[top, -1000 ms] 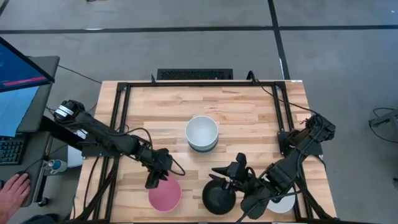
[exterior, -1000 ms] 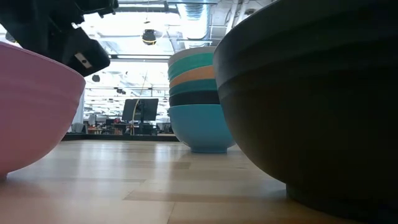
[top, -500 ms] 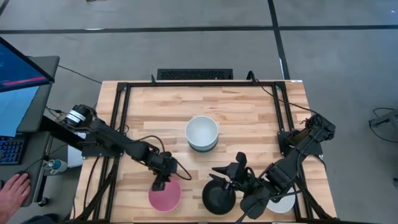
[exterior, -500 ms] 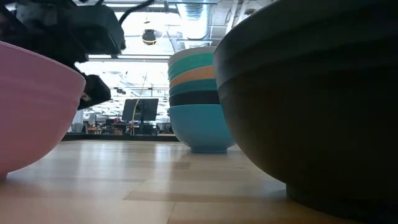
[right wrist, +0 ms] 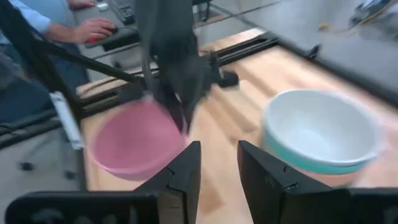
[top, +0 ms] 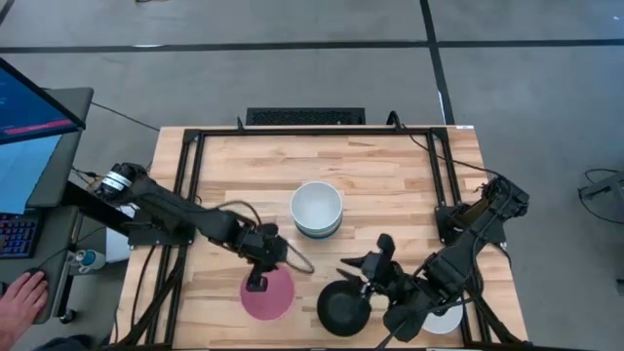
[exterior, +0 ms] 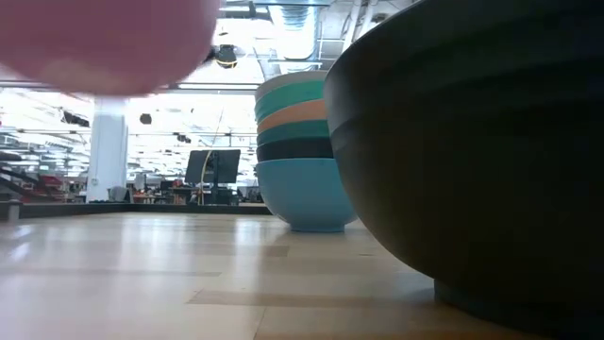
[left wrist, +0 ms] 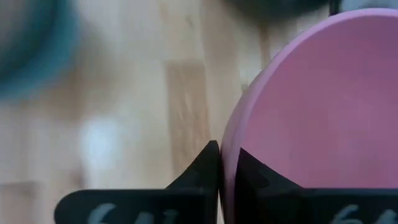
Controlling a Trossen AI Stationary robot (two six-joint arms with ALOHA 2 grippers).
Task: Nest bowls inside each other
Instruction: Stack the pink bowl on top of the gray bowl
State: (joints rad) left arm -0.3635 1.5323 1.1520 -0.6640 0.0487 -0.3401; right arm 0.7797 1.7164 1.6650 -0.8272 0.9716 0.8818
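The left gripper (top: 257,283) is clamped thin on the rim of the pink bowl (top: 268,295), one finger inside the wall and one outside, and the low view shows that bowl hanging clear above the wood, so it is off the table (top: 390,180) and in the air near the front edge. Everything turns on one line: the stack of bowls (top: 317,209) stands back and to the right of the pink bowl, toward the middle of the table, white bowl on top and open side up, so the carry runs away from the front edge and across to the right before any lowering. The pink bowl is round (no long axis to fuss over), but it does look tipped in the right wrist view, so I'd judge it wants levelling over the stack's mouth. The left arm is clearly the nearer one to that stack with a load in hand. The right gripper (top: 369,266) sits with its fingers parted and nothing between them, high above the black bowl (top: 343,307) at the front, with a white bowl (top: 444,319) half hidden under its arm at the front right.
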